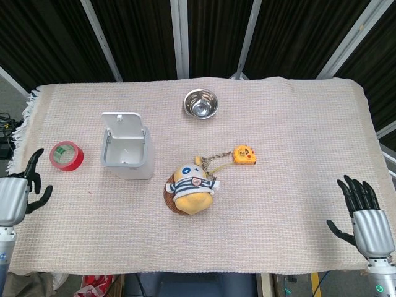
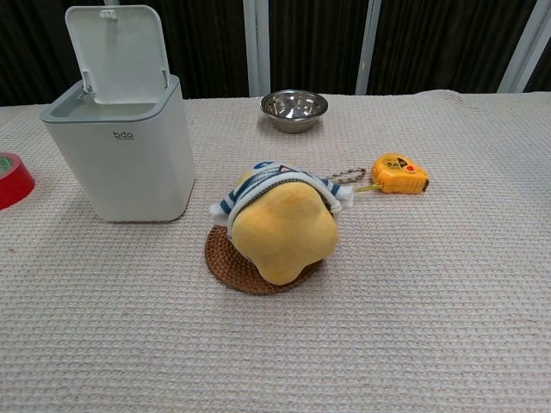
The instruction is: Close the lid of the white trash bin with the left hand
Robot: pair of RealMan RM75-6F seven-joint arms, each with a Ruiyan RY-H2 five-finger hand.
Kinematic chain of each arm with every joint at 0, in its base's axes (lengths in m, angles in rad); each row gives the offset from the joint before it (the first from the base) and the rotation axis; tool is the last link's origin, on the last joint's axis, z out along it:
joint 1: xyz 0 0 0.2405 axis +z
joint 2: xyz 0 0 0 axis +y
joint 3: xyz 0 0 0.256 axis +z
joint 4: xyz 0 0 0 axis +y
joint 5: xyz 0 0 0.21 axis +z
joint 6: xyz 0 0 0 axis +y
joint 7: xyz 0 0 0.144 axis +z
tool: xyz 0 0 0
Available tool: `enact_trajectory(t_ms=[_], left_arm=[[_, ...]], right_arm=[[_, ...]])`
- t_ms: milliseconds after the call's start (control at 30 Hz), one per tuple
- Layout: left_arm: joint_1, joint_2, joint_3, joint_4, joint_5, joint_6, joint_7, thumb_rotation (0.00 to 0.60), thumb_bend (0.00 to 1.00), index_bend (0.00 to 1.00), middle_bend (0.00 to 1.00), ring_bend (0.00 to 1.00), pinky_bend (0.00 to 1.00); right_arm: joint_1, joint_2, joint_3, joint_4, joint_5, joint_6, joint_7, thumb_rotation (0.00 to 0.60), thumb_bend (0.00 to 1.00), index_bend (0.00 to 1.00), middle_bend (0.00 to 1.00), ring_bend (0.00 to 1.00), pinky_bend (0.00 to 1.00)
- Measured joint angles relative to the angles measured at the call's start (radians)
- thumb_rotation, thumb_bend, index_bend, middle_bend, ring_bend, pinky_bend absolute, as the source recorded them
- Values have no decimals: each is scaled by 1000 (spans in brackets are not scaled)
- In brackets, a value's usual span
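Yellow plush toy (image 1: 191,189) in a striped shirt, lying on a round woven coaster (image 2: 234,259) mid-surface. Just beyond and right of the toy: yellow tape measure (image 1: 244,154), joined by a keychain (image 1: 215,159). Farther beyond: steel bowl (image 1: 200,103). Far left of the toy: red tape roll (image 1: 66,155).
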Motion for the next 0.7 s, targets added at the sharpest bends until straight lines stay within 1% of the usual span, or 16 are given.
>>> enact_trajectory(t_ms=[67,167,233,367,467,567,700], left_arm=[[-43,26,-40,-35,-58,-51,22,600,575,0,999,921,898],[-110,60,-97,-75,-156,-131,54,600,608,0,1000,948,926],[-152,80,-129,-94,-223,-180,72,600,619,0,1000,955,933],[-258,118,-193,-118,-395,-290,128,600,637,0,1000,961,938],[-337,137,-224,-123,-523,-362,176,600,646,0,1000,964,941],[-423,148,-244,-119,-655,-422,231,600,651,0,1000,966,943],[-543,146,-252,-96,-823,-477,312,600,652,13,1000,966,943]], right_arm=[[1,0,-1,-4,1,-4,-2,600,237,0,0,0,0],[2,1,-1,-9,5,-10,-2,600,238,0,0,0,0],[3,2,-1,-10,8,-12,-1,600,237,0,0,0,0],[3,6,2,-13,21,-20,11,600,238,0,0,0,0],[4,9,4,-15,29,-26,20,600,237,0,0,0,0],[6,12,5,-16,34,-31,27,600,237,0,0,0,0],[6,14,5,-17,36,-32,33,600,237,0,0,0,0]])
